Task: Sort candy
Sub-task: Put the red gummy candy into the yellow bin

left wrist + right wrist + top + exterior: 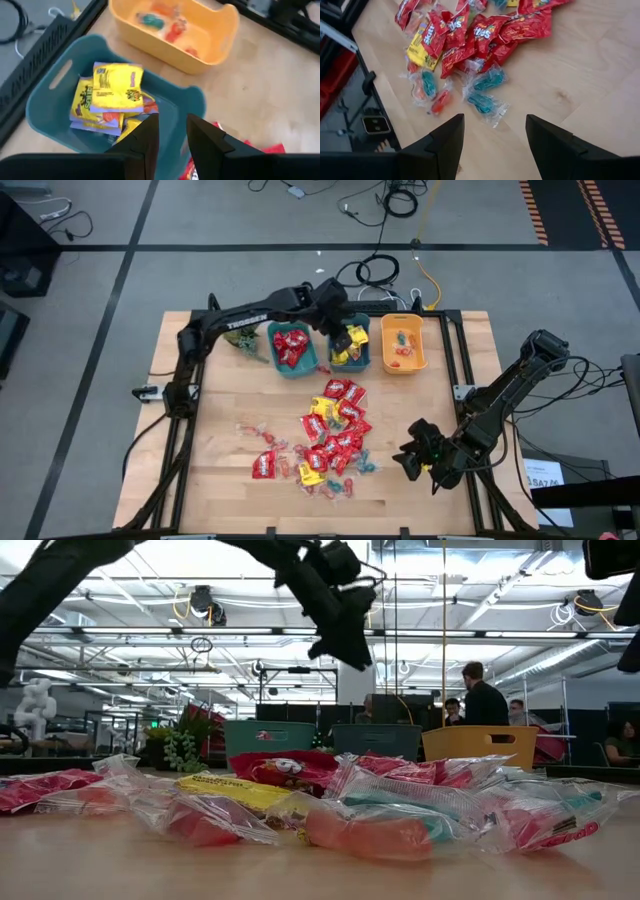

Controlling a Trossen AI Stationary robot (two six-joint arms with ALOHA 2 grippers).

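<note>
The left gripper [345,340] hovers over the middle teal bin [47,100] in the upper centre of the high view, fingers [142,137] a little apart and empty, as far as I can tell. Yellow packets [112,90] lie in this bin. The candy pile [330,435] is in the table centre. The right gripper [420,455] waits at lower right, fingers spread, holding nothing.

worktop [220,470]: pale wood, smooth, matt. bins, teal [45,107] and yellow [220,35]: smooth plastic. candy [480,32]: glossy plastic wrappers, some clear and crinkled. tool fingers [445,142]: matt black.
</note>
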